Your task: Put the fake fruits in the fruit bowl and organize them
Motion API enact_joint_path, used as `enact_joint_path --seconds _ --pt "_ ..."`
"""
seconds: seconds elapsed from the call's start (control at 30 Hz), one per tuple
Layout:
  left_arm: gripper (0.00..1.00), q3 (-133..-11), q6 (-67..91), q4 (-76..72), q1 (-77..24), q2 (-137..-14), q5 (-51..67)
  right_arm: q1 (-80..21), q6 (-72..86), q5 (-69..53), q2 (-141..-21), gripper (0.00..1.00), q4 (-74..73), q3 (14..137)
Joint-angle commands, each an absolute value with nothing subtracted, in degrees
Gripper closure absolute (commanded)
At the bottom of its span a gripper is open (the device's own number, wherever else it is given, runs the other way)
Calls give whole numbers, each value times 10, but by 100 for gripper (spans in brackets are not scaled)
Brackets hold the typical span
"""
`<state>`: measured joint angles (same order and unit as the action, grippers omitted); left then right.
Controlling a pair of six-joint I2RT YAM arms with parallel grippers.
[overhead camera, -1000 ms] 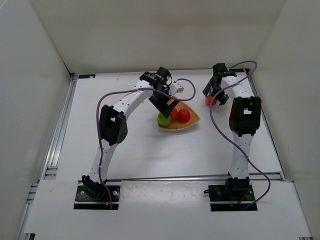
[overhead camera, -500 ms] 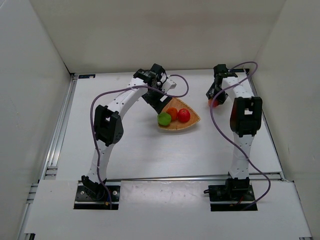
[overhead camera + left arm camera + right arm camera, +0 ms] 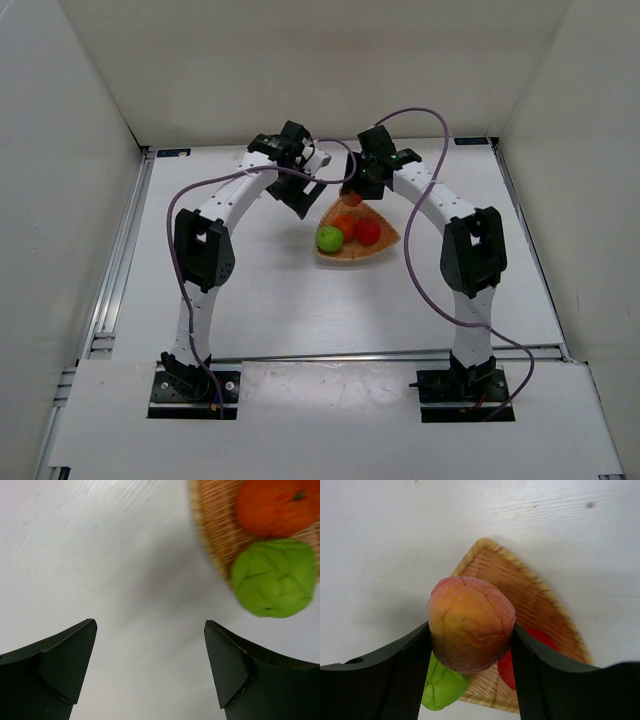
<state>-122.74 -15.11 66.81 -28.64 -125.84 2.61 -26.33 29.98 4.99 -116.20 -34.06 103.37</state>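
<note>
"Looking at the right gripper (image 3: 471,647), what did it have?"

"It was pinching the peach-coloured fruit (image 3: 470,622) between both fingers. It held the fruit in the air over the fruit bowl (image 3: 522,587), near the bowl's pointed corner, the one farthest from the arm bases."

"And inside the bowl?"

"Three fruits. The green apple (image 3: 329,238) sat at the bowl's left edge, the orange (image 3: 344,226) touched it just behind, and the red apple (image 3: 368,231) lay beside the orange toward the bowl's right side."

"Was the green apple fully in?"

"In the left wrist view it bulged out over the woven rim, while the orange rested further in on the weave."

"Where was the left gripper (image 3: 150,630)?"

"Just left of the bowl, over the bare white table (image 3: 260,290). Its jaws were spread wide, with nothing between them."

"Did the held fruit touch the others?"

"I could not tell. From the right wrist view it covered part of the green apple and the red apple below it."
</note>
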Motion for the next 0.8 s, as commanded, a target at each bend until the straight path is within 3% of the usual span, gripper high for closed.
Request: enact_joint_path --seconds 0.0,0.1,0.17,0.2,0.23,0.27,0.33,0.57,0.77 --pt "1 -1199 -134 657 -255 -1194 2 -258 294 -14 -1199 88 -337 1053" --pt "1 -1180 -134 652 -242 -1179 2 -264 299 -43 -1218 86 -342 1065" --pt "1 -1180 -134 652 -242 -1179 2 -265 299 -43 -1225 78 -342 1071" --pt "1 -1180 -134 652 -236 -1179 2 -265 299 -43 -1225 69 -342 1071" --pt "1 -1180 -134 652 -236 -1179 2 -265 299 -43 -1225 50 -342 1071" --pt "1 -1180 -134 652 -236 -1179 -3 -265 293 -43 -1225 19 -342 1078" --pt "1 -1180 -134 652 -236 -1179 -4 -265 280 -43 -1225 0 -347 1085" --pt "1 -1166 -129 627 -207 -1151 -33 -235 253 18 -1127 0 -374 1099" --pt "1 -1108 -26 552 -132 -1122 -284 -111 236 40 -966 0 -366 936"
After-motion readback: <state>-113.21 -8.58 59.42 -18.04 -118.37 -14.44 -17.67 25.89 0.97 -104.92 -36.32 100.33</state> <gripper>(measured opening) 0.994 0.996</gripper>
